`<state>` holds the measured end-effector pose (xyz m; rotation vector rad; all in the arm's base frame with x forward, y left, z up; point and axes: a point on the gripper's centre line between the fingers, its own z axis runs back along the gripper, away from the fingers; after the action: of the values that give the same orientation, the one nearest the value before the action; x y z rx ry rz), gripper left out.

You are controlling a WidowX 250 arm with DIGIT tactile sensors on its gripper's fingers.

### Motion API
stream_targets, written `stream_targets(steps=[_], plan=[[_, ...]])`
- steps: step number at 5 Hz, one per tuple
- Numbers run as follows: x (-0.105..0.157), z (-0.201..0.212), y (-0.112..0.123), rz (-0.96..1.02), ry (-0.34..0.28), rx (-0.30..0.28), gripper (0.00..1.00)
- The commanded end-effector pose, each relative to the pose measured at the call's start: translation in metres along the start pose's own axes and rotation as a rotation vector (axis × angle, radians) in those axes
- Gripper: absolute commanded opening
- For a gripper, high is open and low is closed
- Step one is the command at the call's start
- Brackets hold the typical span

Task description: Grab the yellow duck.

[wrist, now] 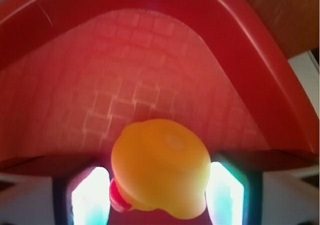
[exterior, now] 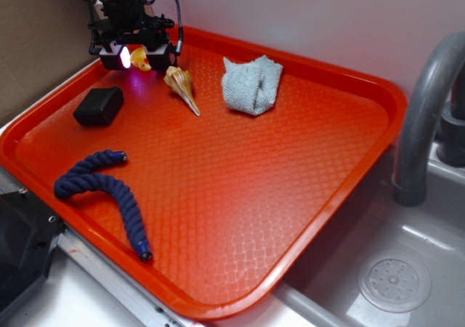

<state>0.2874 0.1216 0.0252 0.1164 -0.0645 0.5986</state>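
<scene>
The yellow duck (exterior: 140, 58) is at the far left corner of the red tray (exterior: 240, 196), right under the arm's black head. In the wrist view the duck (wrist: 160, 167) fills the gap between the two glowing pads (wrist: 90, 197), its orange-red beak pointing to the lower left. Both pads touch its sides. My gripper (exterior: 138, 59) (wrist: 159, 195) is closing on the duck. Beyond it the tray floor (wrist: 150, 75) and its curved rim show. Whether the duck rests on the tray or hangs just above it is unclear.
A tan spiral seashell (exterior: 182, 86) lies just right of the gripper. A crumpled grey-blue cloth (exterior: 251, 85) is further right, a black block (exterior: 98, 106) at the left, a blue rope (exterior: 109, 189) in front. A grey faucet (exterior: 425, 109) and sink drain (exterior: 394, 280) are to the right.
</scene>
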Motion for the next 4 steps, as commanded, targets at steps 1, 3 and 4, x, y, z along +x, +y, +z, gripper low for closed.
stream_targets(steps=[1, 3, 4], plan=[[0.014, 0.072, 0.008, -0.137, -0.085, 0.153, 0.00], [-0.043, 0.181, -0.020, -0.396, -0.235, -0.008, 0.00], [-0.091, 0.235, -0.017, -0.541, -0.200, -0.210, 0.00]])
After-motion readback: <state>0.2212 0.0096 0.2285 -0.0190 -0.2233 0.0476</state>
